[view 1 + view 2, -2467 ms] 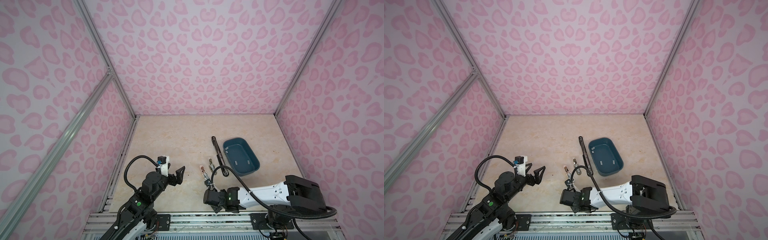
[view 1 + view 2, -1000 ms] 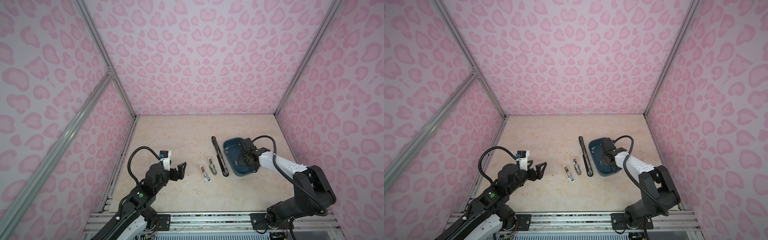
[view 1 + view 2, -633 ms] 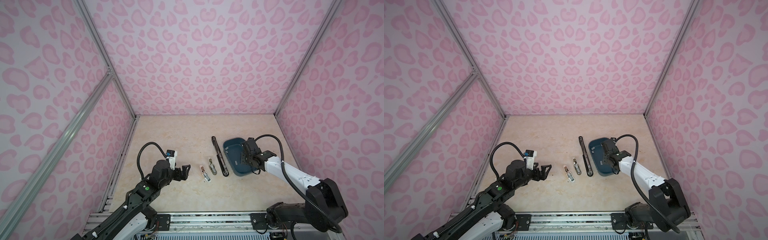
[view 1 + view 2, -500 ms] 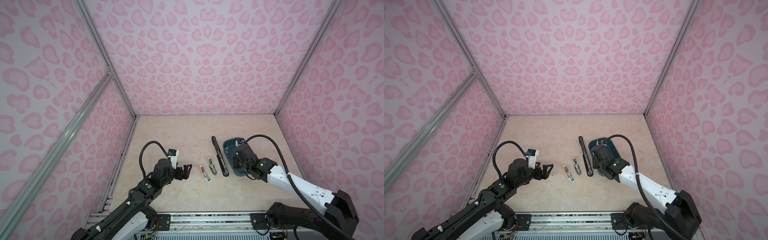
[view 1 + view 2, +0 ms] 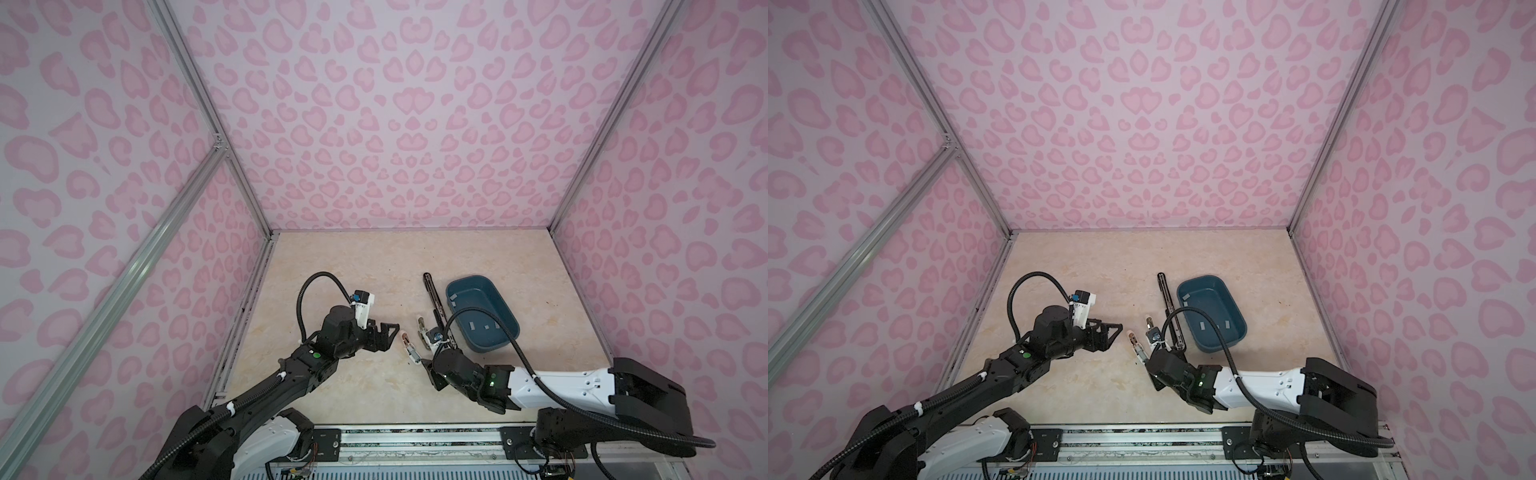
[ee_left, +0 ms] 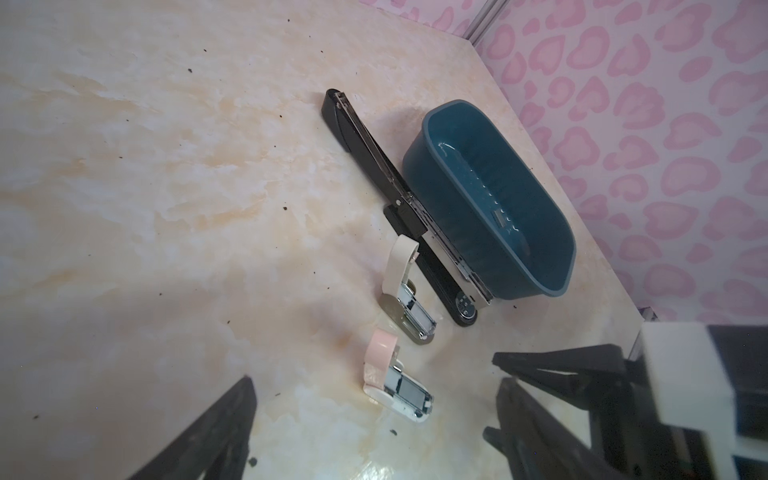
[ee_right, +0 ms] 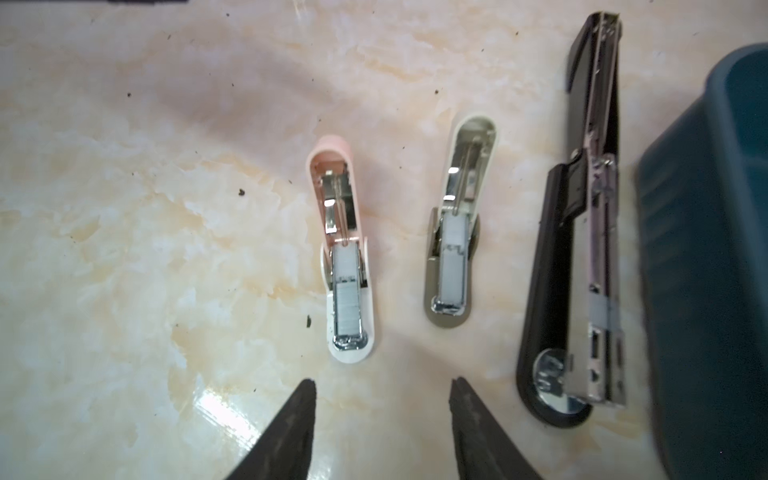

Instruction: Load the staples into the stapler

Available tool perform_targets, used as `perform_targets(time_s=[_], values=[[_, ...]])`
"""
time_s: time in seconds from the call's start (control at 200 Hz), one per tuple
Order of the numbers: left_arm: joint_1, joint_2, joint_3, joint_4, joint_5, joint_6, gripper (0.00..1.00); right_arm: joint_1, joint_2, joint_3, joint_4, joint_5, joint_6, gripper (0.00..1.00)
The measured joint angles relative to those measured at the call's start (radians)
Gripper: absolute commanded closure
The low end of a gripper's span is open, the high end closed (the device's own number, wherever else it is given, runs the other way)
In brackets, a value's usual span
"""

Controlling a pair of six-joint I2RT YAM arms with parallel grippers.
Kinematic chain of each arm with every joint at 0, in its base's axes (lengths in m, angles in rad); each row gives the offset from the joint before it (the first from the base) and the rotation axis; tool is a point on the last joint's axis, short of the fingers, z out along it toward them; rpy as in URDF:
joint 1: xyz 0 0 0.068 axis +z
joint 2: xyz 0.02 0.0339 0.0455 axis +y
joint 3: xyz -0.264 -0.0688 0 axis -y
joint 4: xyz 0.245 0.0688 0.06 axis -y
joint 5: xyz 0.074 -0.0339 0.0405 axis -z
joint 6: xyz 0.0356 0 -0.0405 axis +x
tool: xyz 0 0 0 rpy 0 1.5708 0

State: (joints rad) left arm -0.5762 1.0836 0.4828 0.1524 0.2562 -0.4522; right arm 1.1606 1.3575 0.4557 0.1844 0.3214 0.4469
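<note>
The right arm has swung away from the blue bin [image 5: 473, 293] toward the table's [image 5: 332, 270] front edge, and the left arm has crept nearer the pink stapler [image 7: 345, 249]. The right fingers [image 7: 293, 432] stand apart and empty, aimed between it and the beige stapler [image 7: 453, 220]. The left fingers [image 6: 220, 436] gape wide just beside the pink one, probably to steady it. All three, the long black stapler [image 6: 361, 141] included, lie hinged open so their channels face up; grey strips already show in both small ones. Loose staples [image 5: 471, 325] lie in the bin, toward the table's right edge.
</note>
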Motion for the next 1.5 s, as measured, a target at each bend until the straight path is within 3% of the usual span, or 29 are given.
perform_targets(time_s=[0.325,0.655,0.985,1.29,1.5], values=[[0.000,0.025,0.027,-0.010,0.032,0.008,0.09,0.000,0.236,-0.054,0.327,0.020,-0.027,0.33],[0.000,0.050,0.029,-0.017,0.035,0.008,0.14,0.000,0.290,-0.063,0.439,0.018,-0.068,0.53],[0.000,0.162,0.045,-0.001,0.053,0.019,0.18,0.002,0.366,-0.034,0.528,0.011,-0.092,0.54],[0.000,0.232,0.050,0.079,0.109,0.027,0.24,0.006,0.381,-0.027,0.542,0.003,-0.099,0.69],[-0.002,0.317,0.052,0.144,0.156,0.027,0.30,0.010,0.395,-0.023,0.563,0.002,-0.099,0.70]])
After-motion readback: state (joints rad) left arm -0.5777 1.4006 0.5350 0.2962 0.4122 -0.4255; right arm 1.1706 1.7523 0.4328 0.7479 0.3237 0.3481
